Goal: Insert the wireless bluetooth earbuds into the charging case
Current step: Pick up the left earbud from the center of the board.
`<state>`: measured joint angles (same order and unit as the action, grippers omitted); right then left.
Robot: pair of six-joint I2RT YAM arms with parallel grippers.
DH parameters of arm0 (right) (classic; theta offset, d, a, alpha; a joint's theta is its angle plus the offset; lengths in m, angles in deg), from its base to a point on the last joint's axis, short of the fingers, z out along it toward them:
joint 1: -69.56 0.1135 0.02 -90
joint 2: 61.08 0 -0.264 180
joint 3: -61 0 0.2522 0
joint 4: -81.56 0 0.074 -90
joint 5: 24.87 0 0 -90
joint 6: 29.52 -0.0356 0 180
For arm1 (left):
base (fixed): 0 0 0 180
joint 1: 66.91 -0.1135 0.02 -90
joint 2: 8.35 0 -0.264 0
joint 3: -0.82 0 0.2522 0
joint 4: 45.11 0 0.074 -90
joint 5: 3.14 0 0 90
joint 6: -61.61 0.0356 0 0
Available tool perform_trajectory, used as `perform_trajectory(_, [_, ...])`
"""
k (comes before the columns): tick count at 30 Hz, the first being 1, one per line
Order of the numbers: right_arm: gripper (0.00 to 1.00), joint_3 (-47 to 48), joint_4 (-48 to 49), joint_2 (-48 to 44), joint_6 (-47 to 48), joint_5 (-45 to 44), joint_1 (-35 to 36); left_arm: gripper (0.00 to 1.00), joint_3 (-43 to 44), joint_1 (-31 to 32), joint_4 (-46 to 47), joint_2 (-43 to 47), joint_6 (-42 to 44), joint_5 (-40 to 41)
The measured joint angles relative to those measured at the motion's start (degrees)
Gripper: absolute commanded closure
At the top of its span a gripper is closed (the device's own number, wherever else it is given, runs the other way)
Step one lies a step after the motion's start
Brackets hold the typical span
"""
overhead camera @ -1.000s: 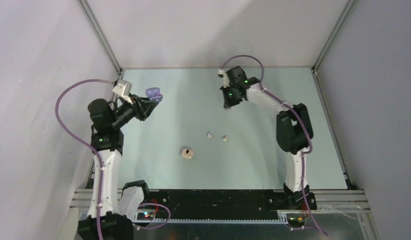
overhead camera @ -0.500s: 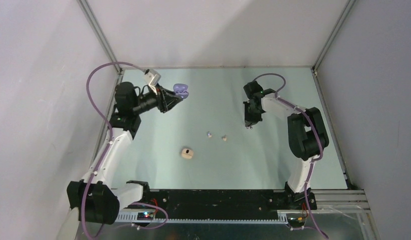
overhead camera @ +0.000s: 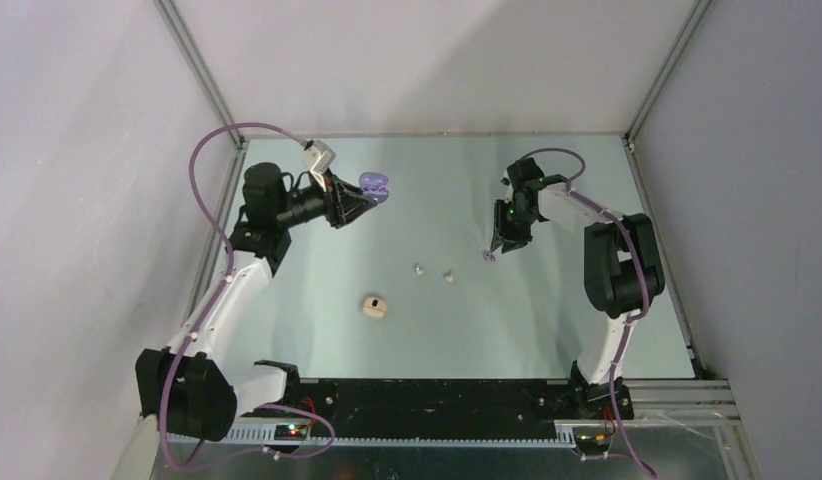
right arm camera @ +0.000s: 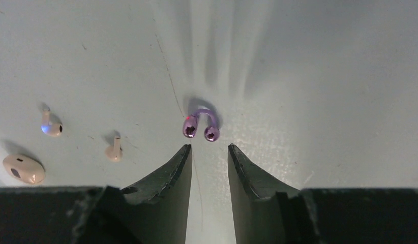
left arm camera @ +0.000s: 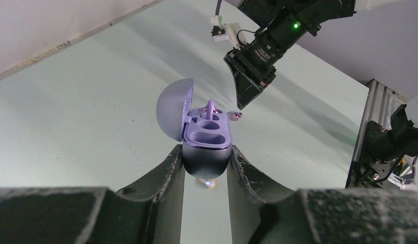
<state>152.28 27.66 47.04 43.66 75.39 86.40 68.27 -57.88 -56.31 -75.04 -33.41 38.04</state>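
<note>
Pale green table (overhead camera: 317, 300). Left gripper (left arm camera: 204, 151) clamps open purple charging case (left arm camera: 207, 136). Right gripper (right arm camera: 209, 148) narrow, empty, over purple earbuds (right arm camera: 201, 128): tiny, light, probably slippery; pinch at round bodies.

You've got a lilac charging case (left arm camera: 206, 133), glossy metallic-purple earbuds (right arm camera: 201, 127), a cream bud (right arm camera: 114, 151), another bud (right arm camera: 52, 127) showing a blue glow, a beige case (right arm camera: 23, 169) with dark spot, pale mint table (right arm camera: 324, 76), purple cables (overhead camera: 194, 165).
</note>
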Motion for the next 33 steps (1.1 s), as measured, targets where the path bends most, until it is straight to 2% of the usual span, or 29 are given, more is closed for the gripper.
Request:
perform_trajectory(7, [0.69,1.20,-2.10,0.00,4.52,10.67,-5.81,1.00,0.15,0.07,-0.13,-1.16,0.33,-0.02])
perform_trajectory(12, [0.68,7.26,-6.51,0.07,19.50,19.04,-6.88,1.00,1.11,0.07,-1.81,-1.20,1.66,-0.04])
perform_trajectory(18, [0.70,15.04,-9.99,4.26,36.79,19.54,-4.57,1.00,3.17,0.07,-5.51,-1.18,4.98,-0.35])
perform_trajectory(24, [0.66,15.89,-12.66,10.78,48.59,16.87,-3.87,1.00,3.43,0.07,-9.18,-1.16,7.63,-0.46])
perform_trajectory(33, [0.66,15.89,-13.42,12.63,54.86,14.49,-2.67,1.00,3.43,0.07,-11.65,-1.11,9.29,-0.42])
